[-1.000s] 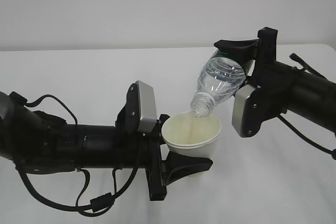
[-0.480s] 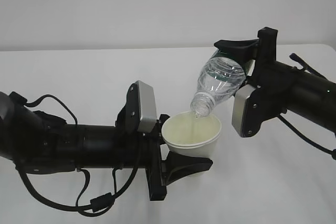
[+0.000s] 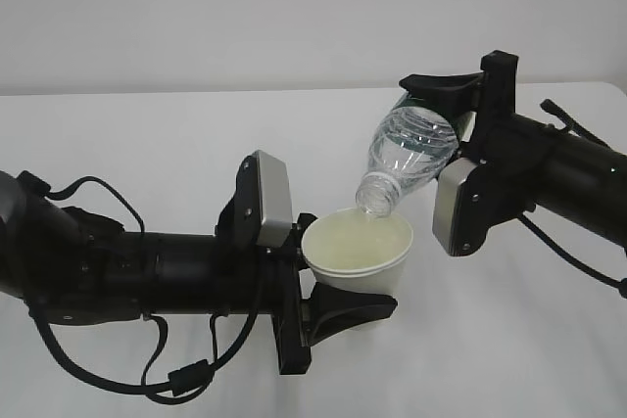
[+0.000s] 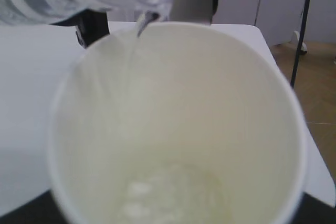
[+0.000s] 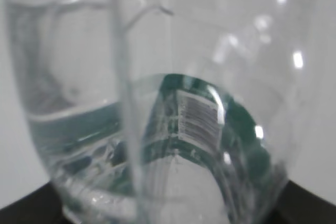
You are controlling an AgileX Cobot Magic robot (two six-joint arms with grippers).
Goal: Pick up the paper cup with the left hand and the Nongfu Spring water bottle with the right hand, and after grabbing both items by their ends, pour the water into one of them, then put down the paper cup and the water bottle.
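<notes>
Exterior view shows you the paper cup (image 3: pixel 358 250), white with a rolled rim and a cream-tinted inside, held upright above the white table (image 3: pixel 147 144) near the middle of the scene. Your left hand (image 3: pixel 328 281) has its jaws part-way open and closed around the cup's lower body. Just above the cup's far rim hangs the Nongfu Spring water bottle (image 3: pixel 407 159), clear and ribbed, tipped steeply with its capless neck pointing down at the cup. Your right hand (image 3: pixel 446 110) grips it at the base end, jaws likewise spread to the bottle's width. From the left wrist view you see the water (image 4: pixel 137 27) leaving the neck in a thin stream and pooling shallowly in the cup's bottom.
</notes>
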